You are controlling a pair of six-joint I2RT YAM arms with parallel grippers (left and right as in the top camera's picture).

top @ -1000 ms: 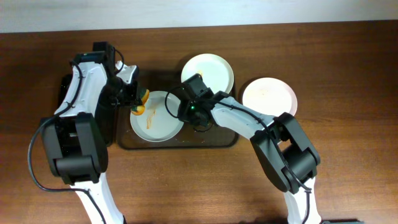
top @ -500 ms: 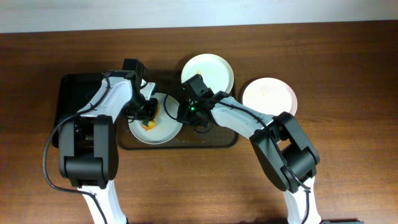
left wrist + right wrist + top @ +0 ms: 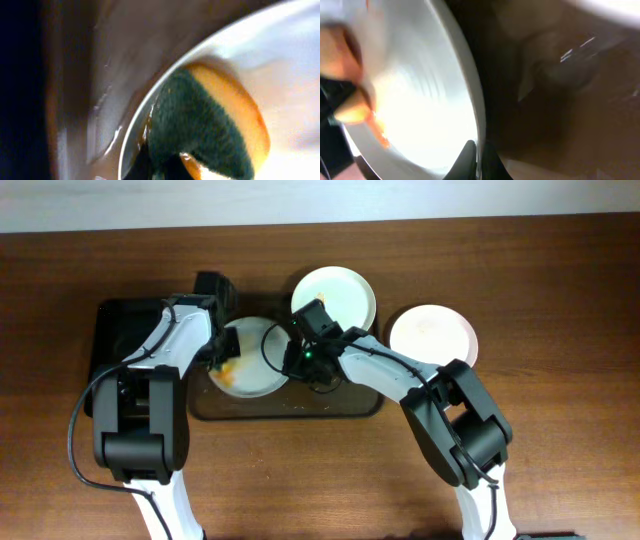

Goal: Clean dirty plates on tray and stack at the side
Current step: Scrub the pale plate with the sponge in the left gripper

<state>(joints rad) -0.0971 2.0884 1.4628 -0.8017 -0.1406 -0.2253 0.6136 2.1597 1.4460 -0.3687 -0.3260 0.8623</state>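
Observation:
A white plate (image 3: 255, 370) with orange-brown smears lies on the left half of the dark brown tray (image 3: 340, 405). My left gripper (image 3: 222, 358) is shut on a green-and-yellow sponge (image 3: 210, 120), which presses on the plate's left part (image 3: 295, 75). My right gripper (image 3: 292, 360) is shut on that plate's right rim (image 3: 470, 107), one finger (image 3: 468, 159) inside and the other outside. A second white plate (image 3: 333, 295) sits at the tray's back edge. A pale plate (image 3: 432, 335) rests on the table to the right of the tray.
A smaller black tray (image 3: 120, 340) lies to the left of the brown tray, under my left arm. The brown wooden table (image 3: 560, 430) surrounds everything. A white wall strip (image 3: 320, 200) runs along the far edge.
My left gripper carried the sponge from the plate's left rim onto the plate and back toward its upper left. The right gripper closed on the right rim; the plate shifted slightly toward the back.

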